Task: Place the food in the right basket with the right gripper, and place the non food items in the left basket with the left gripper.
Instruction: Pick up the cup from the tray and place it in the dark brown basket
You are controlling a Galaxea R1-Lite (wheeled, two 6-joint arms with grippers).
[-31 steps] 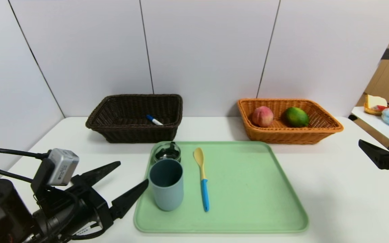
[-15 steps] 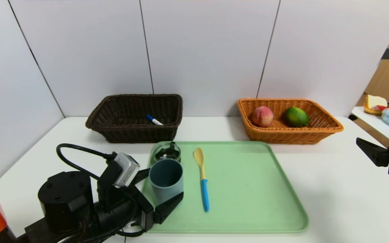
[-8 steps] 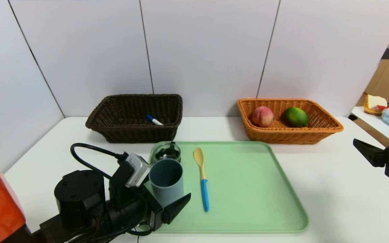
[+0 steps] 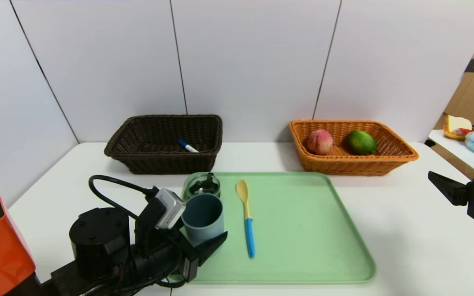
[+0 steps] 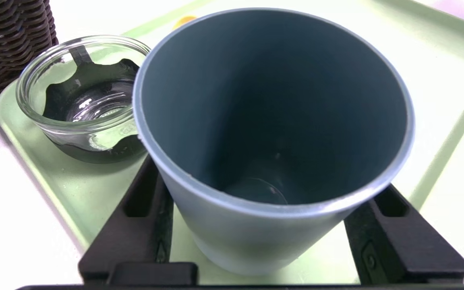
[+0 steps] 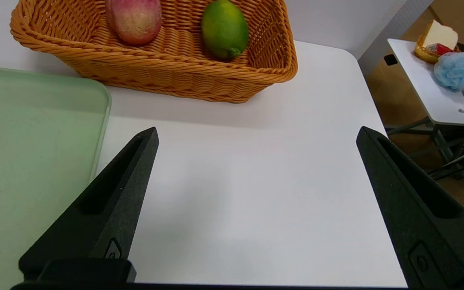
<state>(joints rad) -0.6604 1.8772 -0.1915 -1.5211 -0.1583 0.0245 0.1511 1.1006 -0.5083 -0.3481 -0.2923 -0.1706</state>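
My left gripper point(image 4: 198, 240) straddles the cup point(image 4: 202, 218) at the tray's point(image 4: 303, 246) left end; I cannot tell if it grips yet. Right of the tray, my right gripper point(image 6: 256, 201) waits, spread wide.

Illumination is bright, even and diffuse, from overhead. Soft shadows fall on the bench point(image 4: 405, 230) beneath both baskets. In the left wrist view the tray point(image 5: 437, 52) and bench are overexposed, and highlights glint on the glass jar point(image 5: 79, 100). The head view shows wall seams as straight, slanting lines.
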